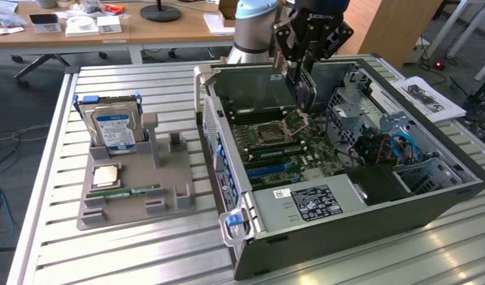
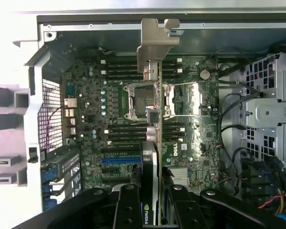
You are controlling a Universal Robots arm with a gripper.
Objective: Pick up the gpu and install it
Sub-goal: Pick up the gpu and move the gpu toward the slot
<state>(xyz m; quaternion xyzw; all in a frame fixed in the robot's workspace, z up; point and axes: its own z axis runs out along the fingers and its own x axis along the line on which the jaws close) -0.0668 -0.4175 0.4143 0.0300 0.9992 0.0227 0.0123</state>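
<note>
The gpu (image 2: 151, 183) has a bare, matt metal bracket (image 2: 155, 45). The table (image 1: 147, 249) is ribbed, brushed metal; the tray (image 1: 131, 208) on it looks matt grey plastic.

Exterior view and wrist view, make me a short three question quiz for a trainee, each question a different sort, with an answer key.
1. True or false: the gripper holds the gpu over the open computer case.
2. What stands upright on the grey tray? A) hard drive B) fan C) keyboard
3. Short answer: is the gpu seated in the motherboard?
Key: 1 true; 2 A; 3 no, it hangs above it.
</note>
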